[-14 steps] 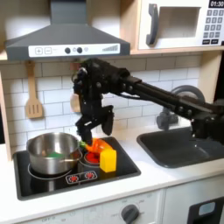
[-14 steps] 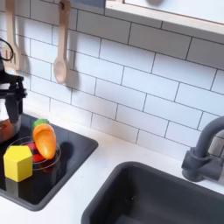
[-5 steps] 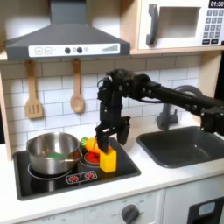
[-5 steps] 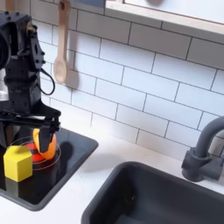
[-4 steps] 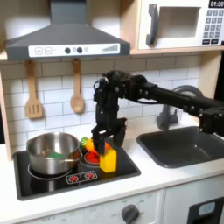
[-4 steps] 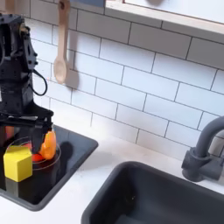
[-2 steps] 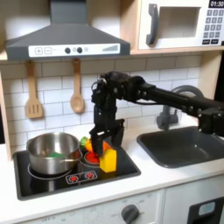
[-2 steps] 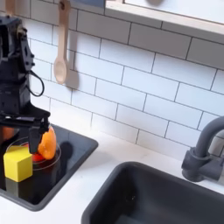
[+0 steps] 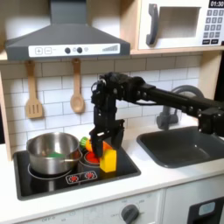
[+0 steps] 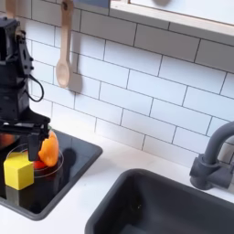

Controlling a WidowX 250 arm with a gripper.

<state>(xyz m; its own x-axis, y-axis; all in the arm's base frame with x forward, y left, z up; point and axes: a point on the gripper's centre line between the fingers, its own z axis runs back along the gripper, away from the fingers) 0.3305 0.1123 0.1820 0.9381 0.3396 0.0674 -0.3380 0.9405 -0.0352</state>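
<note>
Toy kitchen, white-tiled wall [image 10: 155,87], black stovetop [image 9: 122,164], hand [image 9: 105,139] spread apart above yellow block [image 9: 108,159].

Orange toy carrot [image 10: 47,147] with green top, tilted on stove burner, beside yellow block [image 10: 18,170]

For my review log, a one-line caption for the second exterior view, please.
Open gripper lowered around the orange carrot beside the yellow block on the stove.

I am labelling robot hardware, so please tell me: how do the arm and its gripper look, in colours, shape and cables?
The arm is all black, built of boxy jointed segments. The gripper is black too, with two flat, narrow fingers. A thin black cable loops beside the wrist in the second exterior view. No markings are legible.
</note>
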